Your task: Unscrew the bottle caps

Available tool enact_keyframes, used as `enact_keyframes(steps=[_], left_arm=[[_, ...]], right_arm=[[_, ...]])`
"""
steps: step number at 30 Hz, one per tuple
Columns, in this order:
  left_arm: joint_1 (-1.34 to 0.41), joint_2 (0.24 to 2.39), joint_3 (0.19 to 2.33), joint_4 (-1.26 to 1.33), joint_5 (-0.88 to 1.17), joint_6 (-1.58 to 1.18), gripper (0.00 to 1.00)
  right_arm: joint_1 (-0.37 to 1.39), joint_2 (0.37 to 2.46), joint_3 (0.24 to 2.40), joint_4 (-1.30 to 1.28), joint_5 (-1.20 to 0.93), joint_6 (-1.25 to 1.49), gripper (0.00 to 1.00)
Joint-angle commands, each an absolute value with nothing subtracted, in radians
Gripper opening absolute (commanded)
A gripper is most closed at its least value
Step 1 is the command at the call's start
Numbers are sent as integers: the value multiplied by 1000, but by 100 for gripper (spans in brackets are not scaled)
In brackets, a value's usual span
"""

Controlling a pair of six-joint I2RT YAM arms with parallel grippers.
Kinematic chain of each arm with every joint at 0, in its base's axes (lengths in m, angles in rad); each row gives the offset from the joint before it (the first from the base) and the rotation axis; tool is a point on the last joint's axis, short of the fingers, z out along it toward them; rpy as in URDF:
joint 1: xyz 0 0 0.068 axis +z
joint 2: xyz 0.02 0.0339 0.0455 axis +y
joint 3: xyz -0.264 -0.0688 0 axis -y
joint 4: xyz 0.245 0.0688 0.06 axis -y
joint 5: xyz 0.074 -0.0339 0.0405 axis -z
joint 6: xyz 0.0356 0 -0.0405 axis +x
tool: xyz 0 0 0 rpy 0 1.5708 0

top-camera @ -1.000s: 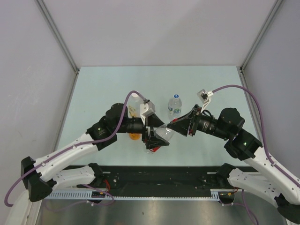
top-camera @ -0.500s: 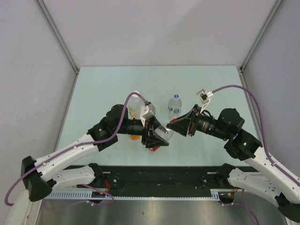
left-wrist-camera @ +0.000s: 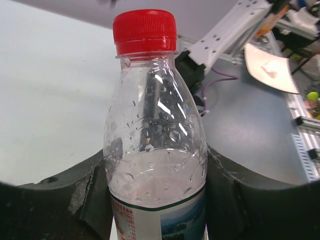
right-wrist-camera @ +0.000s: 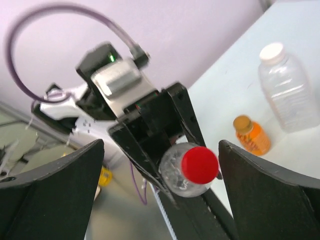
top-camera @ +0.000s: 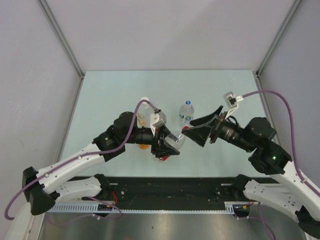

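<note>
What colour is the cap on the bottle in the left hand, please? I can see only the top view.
Observer: Red. The left wrist view shows the cap on the bottle.
Operator: Thank you. Is the right hand gripping it?
Observer: No. In the right wrist view the right hand is open, its fingers wide on either side of the cap and touching nothing.
Operator: And how does the left hand hold?
Observer: The left hand is shut on the bottle just below its shoulder, pressing both sides.
</note>
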State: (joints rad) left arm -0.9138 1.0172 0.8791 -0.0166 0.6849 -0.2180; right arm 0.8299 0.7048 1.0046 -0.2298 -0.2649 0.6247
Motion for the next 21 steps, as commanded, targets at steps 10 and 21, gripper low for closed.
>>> enact_keyframes(steps=[10, 21], left_arm=[[-1072, 933, 845, 89, 22, -34, 0], [-1253, 1032, 844, 239, -422, 187, 0]], right_arm=[[867, 603, 1083, -382, 176, 623, 100], [928, 666, 1083, -373, 299, 701, 78]])
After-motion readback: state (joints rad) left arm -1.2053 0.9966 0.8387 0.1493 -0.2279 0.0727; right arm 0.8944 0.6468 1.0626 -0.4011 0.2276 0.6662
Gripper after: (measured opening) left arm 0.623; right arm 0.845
